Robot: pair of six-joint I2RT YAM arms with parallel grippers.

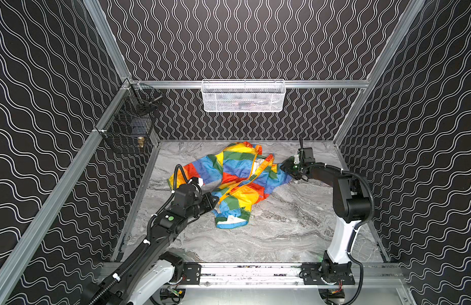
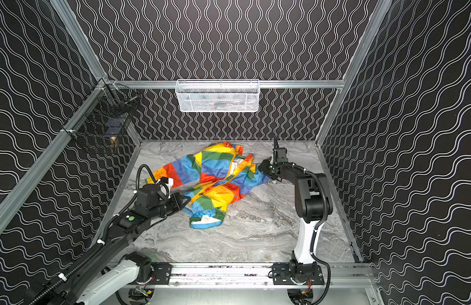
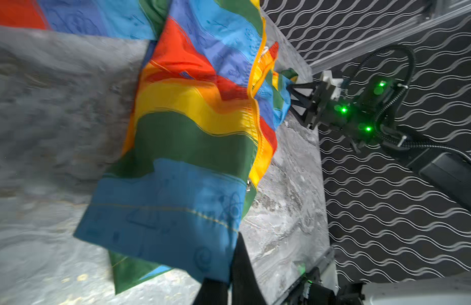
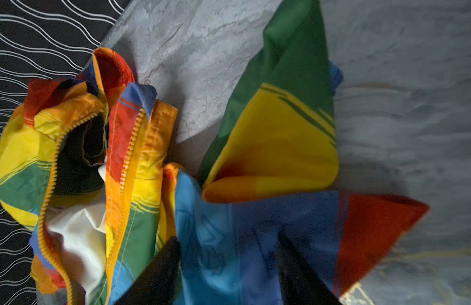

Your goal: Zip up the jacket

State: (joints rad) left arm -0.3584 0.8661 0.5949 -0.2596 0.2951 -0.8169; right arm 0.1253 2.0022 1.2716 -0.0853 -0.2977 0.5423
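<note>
"Holding the hem, was the left tool really closed on it?" Ana asked.

"Yes. It was pinched shut on the blue bottom edge of the jacket, which lay crumpled in the middle of the surface, toward the back wall. The right tool was at the far sleeve. Its fingers stood apart with blue cloth between them, so I judged it open, not clamped."

"And the zipper?"

"The slider sat low, near the hem, and the two rows of teeth were apart at the collar. Most of the work was not done."

"What could go wrong?"

"The cloth looked thin and slippery — if the right tool closed on only one loose fold, the sleeve could slide out and leave the front wrinkled. Then the slider could bite the white lining and jam. A hard pull could also tear the hem out of the left grip."
</note>
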